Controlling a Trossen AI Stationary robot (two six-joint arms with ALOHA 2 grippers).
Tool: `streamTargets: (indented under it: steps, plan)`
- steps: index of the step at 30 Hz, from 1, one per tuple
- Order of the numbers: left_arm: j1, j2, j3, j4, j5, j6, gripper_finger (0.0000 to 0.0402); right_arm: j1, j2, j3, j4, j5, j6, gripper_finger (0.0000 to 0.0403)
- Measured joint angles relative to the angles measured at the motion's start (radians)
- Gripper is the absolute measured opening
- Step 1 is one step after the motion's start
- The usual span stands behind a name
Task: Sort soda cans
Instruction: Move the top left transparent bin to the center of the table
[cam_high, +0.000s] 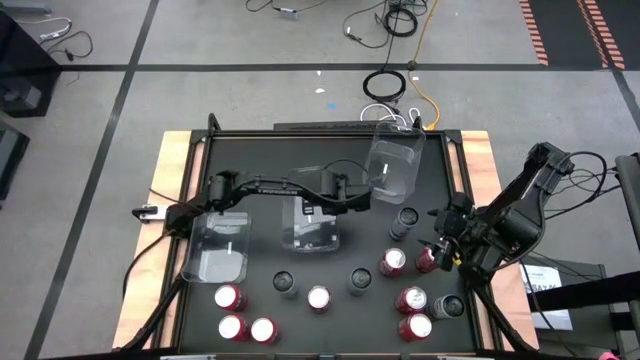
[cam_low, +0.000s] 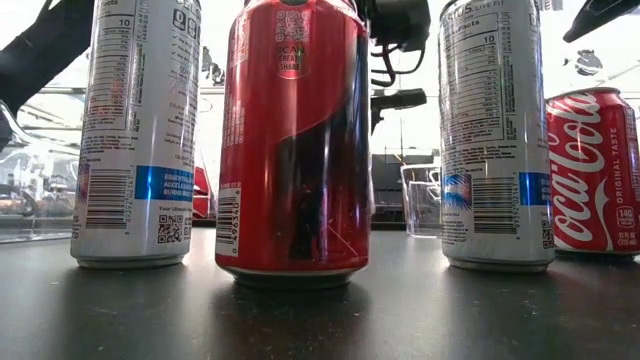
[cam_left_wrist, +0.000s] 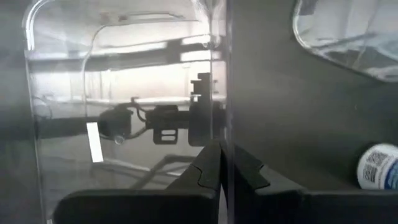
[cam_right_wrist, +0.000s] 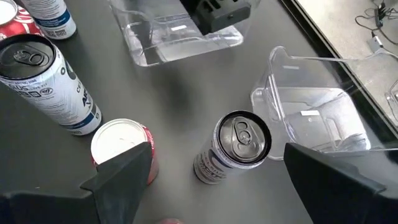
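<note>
The left pincer (cam_left_wrist: 221, 177) is pinching the middle bin's wall (cam_left_wrist: 227, 93), likely to reposition it. The right pincer (cam_right_wrist: 214, 177), spread wide, hovers over a grey can (cam_right_wrist: 235, 146), ready to pick it.

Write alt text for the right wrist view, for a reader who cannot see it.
The right tool, open, hovers over a dark table above a dark-topped can and a red can with a white top. Another dark-topped can stands beside them, and two clear plastic bins sit beyond.
</note>
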Motion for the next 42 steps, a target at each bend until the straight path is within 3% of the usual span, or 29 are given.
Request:
streamTargets:
  steps: [38,42]
  plan:
    - [-0.018,0.0,-0.001,0.057,-0.023,-0.025,0.0027,0.0,0.0,0.0,-0.041,0.004,-0.057,0.0357]
    - [-0.018,0.0,-0.001,0.058,-0.023,-0.027,0.0042,0.0,0.0,0.0,-0.041,0.004,-0.057,0.0357]
